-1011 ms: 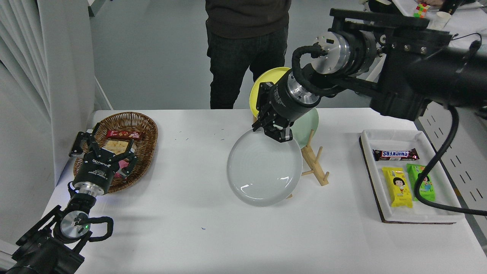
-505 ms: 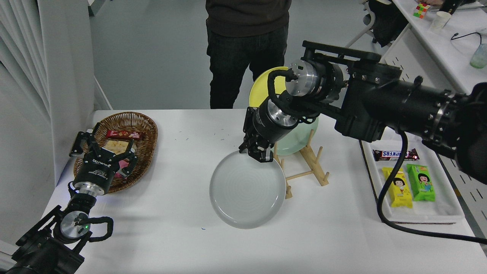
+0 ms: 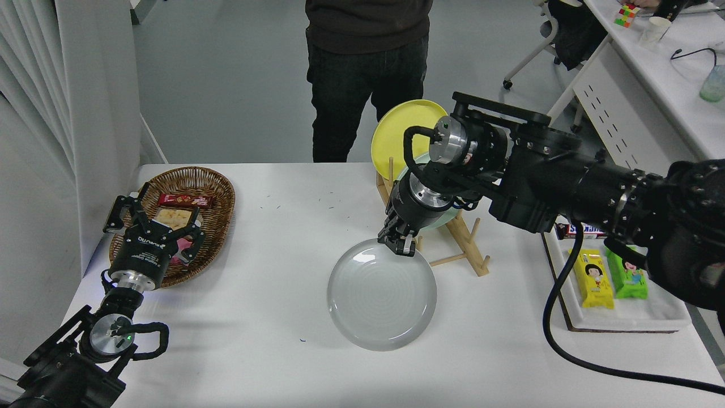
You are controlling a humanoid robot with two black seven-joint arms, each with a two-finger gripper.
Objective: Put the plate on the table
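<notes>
The pale grey plate (image 3: 381, 294) lies low over the white table (image 3: 272, 283), just left of the wooden rack; whether it rests flat on the tabletop I cannot tell. My right gripper (image 3: 400, 242) is shut on its far rim and points down. My left gripper (image 3: 152, 218) is parked open at the lower left, over the edge of the basket.
A wooden plate rack (image 3: 459, 243) holds a yellow plate (image 3: 396, 133) and a mint green plate (image 3: 439, 221), largely hidden by my arm. A wicker basket (image 3: 212, 192) with snacks stands at the left. A white tray (image 3: 651, 317) with snack bars is at the right. A person (image 3: 365, 68) stands at the far side.
My right gripper has carried the grey plate down from the rack toward the table and leveled it; over the last half second it moved clearly lower. The left arm stayed still.
</notes>
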